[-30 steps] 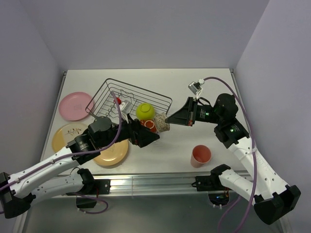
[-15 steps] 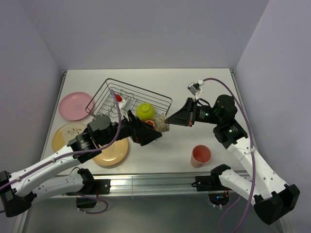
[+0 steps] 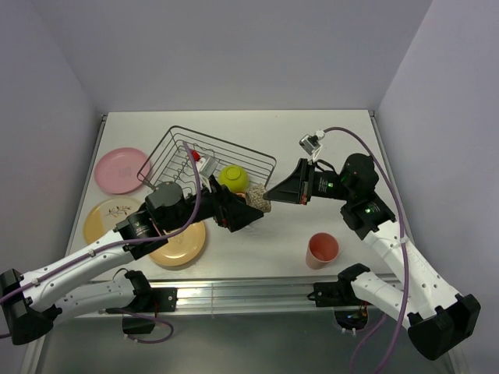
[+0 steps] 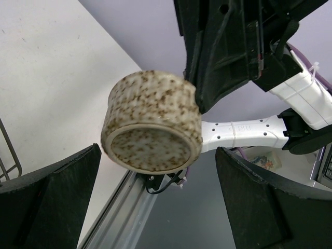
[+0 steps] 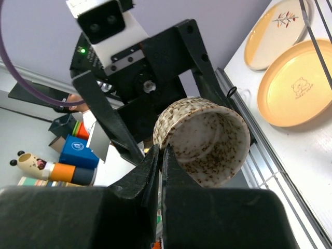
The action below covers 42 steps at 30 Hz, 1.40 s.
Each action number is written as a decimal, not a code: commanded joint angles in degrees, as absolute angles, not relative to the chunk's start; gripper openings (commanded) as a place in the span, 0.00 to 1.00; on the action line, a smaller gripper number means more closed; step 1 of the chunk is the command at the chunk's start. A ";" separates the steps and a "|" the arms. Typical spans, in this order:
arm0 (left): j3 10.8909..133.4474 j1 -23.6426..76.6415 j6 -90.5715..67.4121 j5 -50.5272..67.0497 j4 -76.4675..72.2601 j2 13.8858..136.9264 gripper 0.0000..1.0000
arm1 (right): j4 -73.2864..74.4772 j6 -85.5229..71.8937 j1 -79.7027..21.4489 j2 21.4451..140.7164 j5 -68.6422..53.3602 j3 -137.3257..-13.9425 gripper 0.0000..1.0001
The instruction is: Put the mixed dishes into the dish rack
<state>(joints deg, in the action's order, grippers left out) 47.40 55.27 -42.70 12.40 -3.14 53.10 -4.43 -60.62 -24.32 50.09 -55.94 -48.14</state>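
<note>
A speckled grey-beige cup (image 3: 259,202) hangs on its side above the table, just in front of the dish rack (image 3: 181,148). My right gripper (image 3: 268,193) is shut on its rim, one finger inside and one outside (image 5: 161,162). My left gripper (image 3: 246,215) faces the cup's base (image 4: 153,122) and stands open, its fingers (image 4: 52,199) either side of the cup and apart from it. A lime-green bowl (image 3: 233,178) sits at the rack's near right corner. A pink plate and a cream plate lie left of the rack, and a tan-orange plate lies in front of it.
A salmon-pink tumbler (image 3: 322,249) stands upright near the front edge, right of centre. The two arms meet nose to nose over the table's middle. The metal rail (image 3: 249,292) runs along the near edge.
My left gripper has moved forward and to the right, so its open fingers now flank the cup. The right gripper has brought the cup slightly to the left.
</note>
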 commanded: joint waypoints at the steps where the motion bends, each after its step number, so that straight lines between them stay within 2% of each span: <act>1: 50.19 55.28 -42.45 13.36 -6.68 52.56 0.99 | -8.52 -60.82 -24.96 49.39 -56.08 -47.11 0.00; 10: 50.27 55.28 -42.80 13.62 -7.03 52.47 0.96 | -9.49 -60.91 -25.84 50.36 -55.55 -47.28 0.00; 19: 49.75 55.28 -42.98 11.69 -6.68 51.77 0.84 | -9.49 -61.00 -26.19 50.36 -55.28 -47.29 0.00; 31: 49.92 55.28 -43.42 8.43 -6.15 50.80 0.86 | -8.70 -60.91 -26.28 49.75 -55.37 -47.81 0.00; 42: 50.10 55.28 -43.42 10.02 -6.68 51.77 0.70 | -9.49 -61.26 -26.28 50.36 -55.28 -48.08 0.00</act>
<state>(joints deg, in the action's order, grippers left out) 47.62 55.09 -43.16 8.78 -3.38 51.96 -6.44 -61.06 -25.89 50.43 -55.44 -46.59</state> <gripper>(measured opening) 0.721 0.026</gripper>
